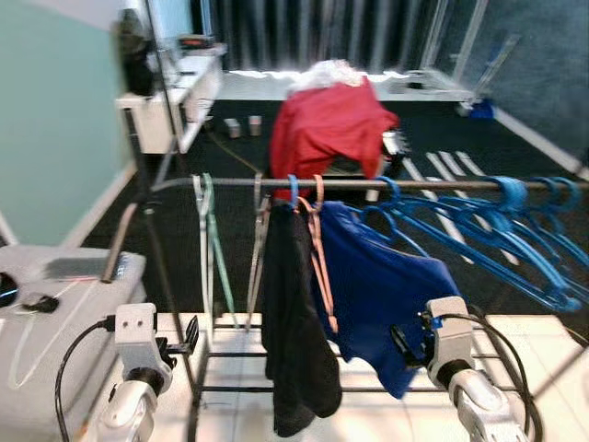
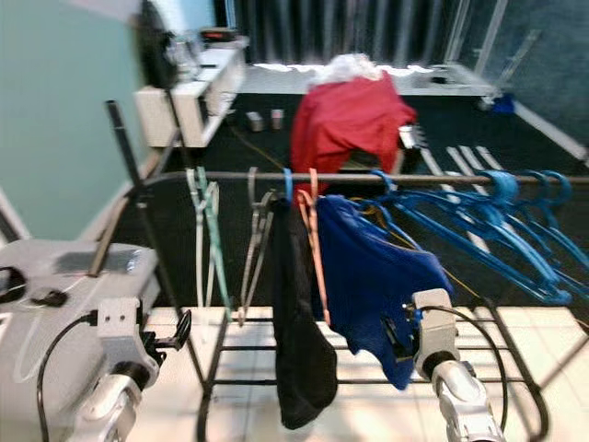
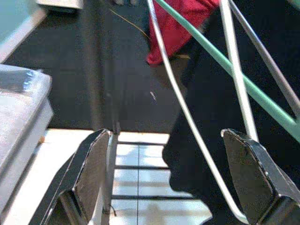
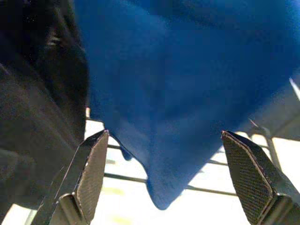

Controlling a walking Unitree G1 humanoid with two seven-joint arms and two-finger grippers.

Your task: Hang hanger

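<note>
Rail (image 1: 433, 184) carries blue garment (image 1: 382, 285) just beyond open right tool (image 4: 164, 180).

A horizontal garment rail (image 1: 368, 184) carries a black garment (image 1: 294, 322), a blue shirt (image 1: 386, 285), pale empty hangers (image 1: 210, 239) and bunched blue hangers (image 1: 497, 230).

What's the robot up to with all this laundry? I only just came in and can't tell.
The robot faces a clothes rail hung with a black garment, a blue garment, bare blue hangers and a few pale empty hangers. Both grippers are open and hold nothing. The left gripper is by the pale hangers, the right gripper just in front of the blue garment. A red garment lies draped behind.
</note>
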